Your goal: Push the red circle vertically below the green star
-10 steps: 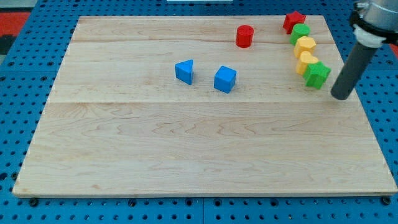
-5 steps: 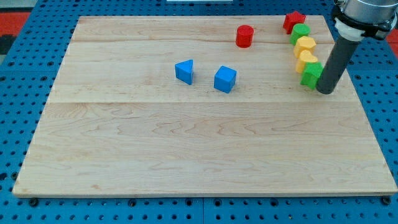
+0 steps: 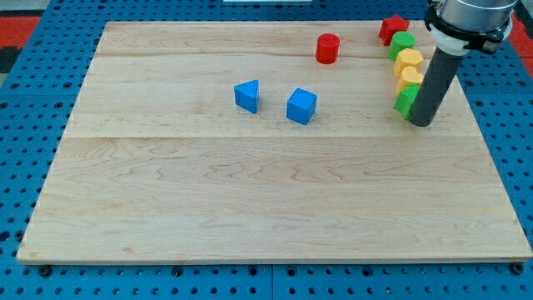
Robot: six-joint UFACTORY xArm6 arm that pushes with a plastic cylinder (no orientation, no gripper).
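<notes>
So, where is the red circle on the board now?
The red circle sits near the view's top, right of centre, alone, left of the red star and up-right of the blue cube.

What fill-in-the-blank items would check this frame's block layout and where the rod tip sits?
1. The red circle lies toward the view's ____ of the two blue blocks.
2. My tip sits right beside the ____ star.
3. The red star heads the column at the view's ____ right.

Missing words: top; green; top
</notes>
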